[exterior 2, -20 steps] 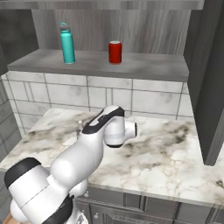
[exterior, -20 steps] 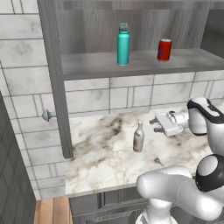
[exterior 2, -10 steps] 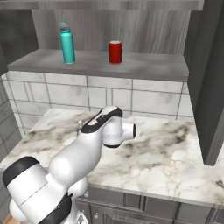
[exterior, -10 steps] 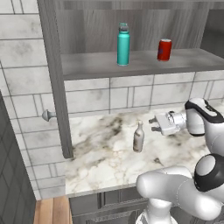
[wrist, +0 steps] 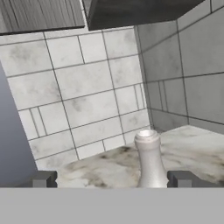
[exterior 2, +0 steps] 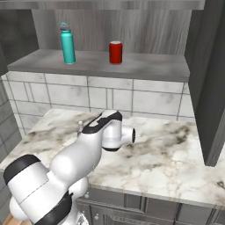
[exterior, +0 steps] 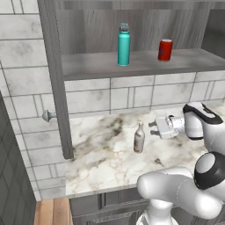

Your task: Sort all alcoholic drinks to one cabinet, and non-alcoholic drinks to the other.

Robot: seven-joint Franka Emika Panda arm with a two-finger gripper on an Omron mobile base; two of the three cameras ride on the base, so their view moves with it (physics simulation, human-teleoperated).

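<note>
Left base view: the gripper (exterior: 152, 128) comes in sideways, jaws spread wide and empty, levelled at the pale bottle (exterior: 139, 138) standing upright on the marble counter (exterior: 101, 154). Teal bottle (exterior: 124, 45) and red can (exterior: 165, 49) already share the open cabinet's shelf (exterior: 140, 66), so this one likely belongs elsewhere.

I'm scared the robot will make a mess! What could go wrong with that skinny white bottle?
The pale bottle stands upright on the marble counter, tall and narrow, so a bump from the open claw just beside it could tip it over. In the hand view its neck sits right of the middle between the fingertips, so one finger might push it instead of closing around it.
</note>
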